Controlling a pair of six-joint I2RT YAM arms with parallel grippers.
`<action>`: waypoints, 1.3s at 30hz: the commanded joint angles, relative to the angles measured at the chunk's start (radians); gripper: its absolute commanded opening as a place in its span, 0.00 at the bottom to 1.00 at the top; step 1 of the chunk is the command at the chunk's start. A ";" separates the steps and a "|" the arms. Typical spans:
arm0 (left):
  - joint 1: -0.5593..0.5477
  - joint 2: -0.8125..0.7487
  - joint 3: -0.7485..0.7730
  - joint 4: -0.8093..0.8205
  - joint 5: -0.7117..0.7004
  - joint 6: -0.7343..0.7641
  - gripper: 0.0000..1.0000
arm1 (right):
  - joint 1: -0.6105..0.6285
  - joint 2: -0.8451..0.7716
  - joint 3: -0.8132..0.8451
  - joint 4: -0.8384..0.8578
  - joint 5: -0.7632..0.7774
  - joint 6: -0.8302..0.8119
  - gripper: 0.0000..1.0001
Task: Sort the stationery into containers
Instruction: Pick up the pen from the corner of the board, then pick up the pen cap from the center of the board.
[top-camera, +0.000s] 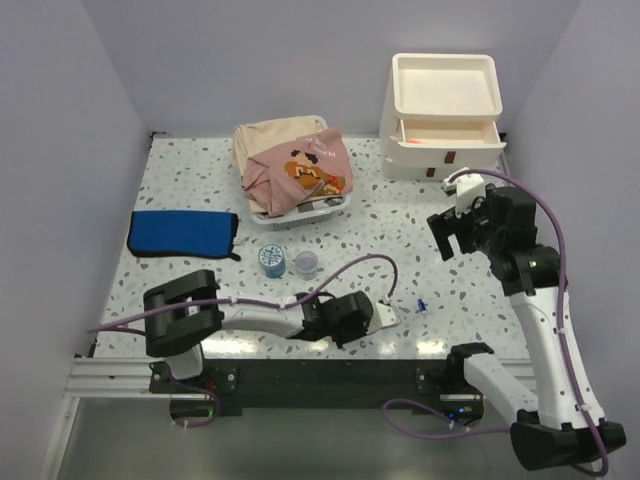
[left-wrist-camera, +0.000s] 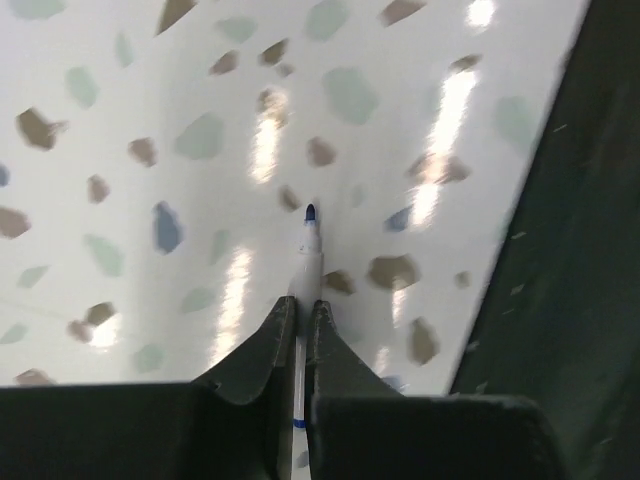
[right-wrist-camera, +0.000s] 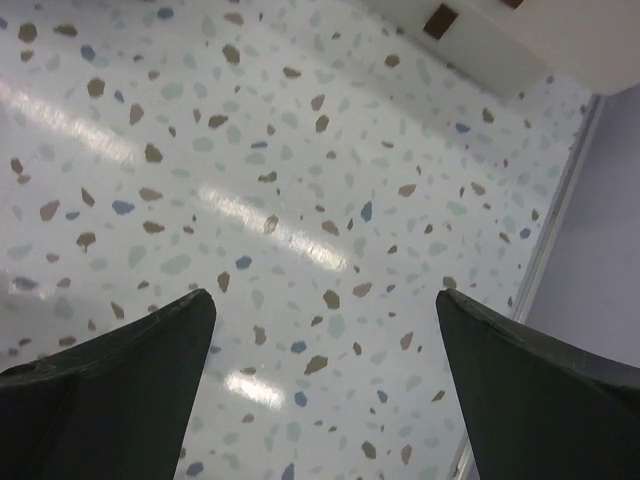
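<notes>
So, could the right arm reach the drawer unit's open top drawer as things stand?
Probably yes: its open end effector hangs close before the cream-white plastic top drawer, nothing visibly between.

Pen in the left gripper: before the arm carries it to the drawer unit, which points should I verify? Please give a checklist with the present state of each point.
1. Left gripper shut on the blue-tipped pen: ok.
2. Pen lifted off the table: cannot tell.
3. Upper drawer of the drawer unit open to receive it: ok, partly pulled out.
4. Right gripper open and empty: ok.
5. Way to the unit free: probably not ok; the right gripper hangs in front of the unit.
6. Blue tape roll and clear cup out of the way: ok, both stand to the left of the pen.
</notes>
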 joint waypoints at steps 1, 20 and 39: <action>0.196 -0.026 -0.040 -0.277 0.089 0.264 0.00 | -0.003 0.132 0.064 -0.183 -0.054 -0.044 0.96; 0.454 -0.043 -0.060 -0.110 0.361 0.407 0.00 | 0.199 0.588 0.078 -0.401 0.028 0.005 0.81; 0.500 -0.008 -0.060 -0.104 0.336 0.363 0.00 | 0.194 0.629 -0.214 -0.159 0.073 -0.156 0.60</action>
